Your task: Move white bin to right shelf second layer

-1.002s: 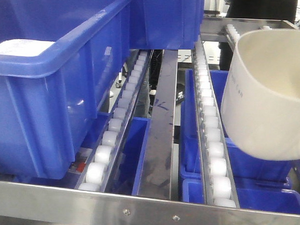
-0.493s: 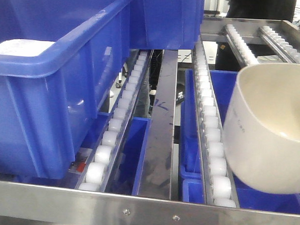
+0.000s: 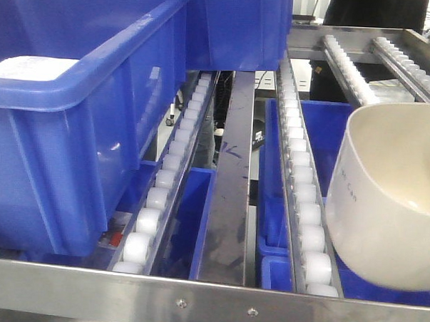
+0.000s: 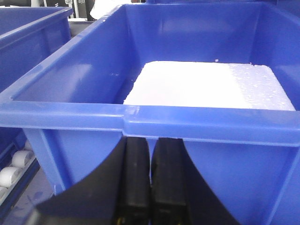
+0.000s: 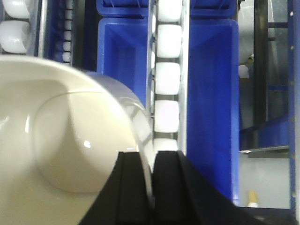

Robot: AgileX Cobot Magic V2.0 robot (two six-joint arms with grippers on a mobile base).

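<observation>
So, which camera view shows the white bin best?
The exterior front-facing view: it shows the white bin tilted, its outer wall and inside, above the roller lanes. The right wrist view shows only its inside and rim, pinched by the right claw. The left wrist view shows none of it.

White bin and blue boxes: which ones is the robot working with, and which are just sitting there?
For the job:
white bin
right gripper, shut on the bin's rim
roller lanes of the shelf

Just sitting there:
big blue crate holding a white block
lower blue crates
left gripper
</observation>
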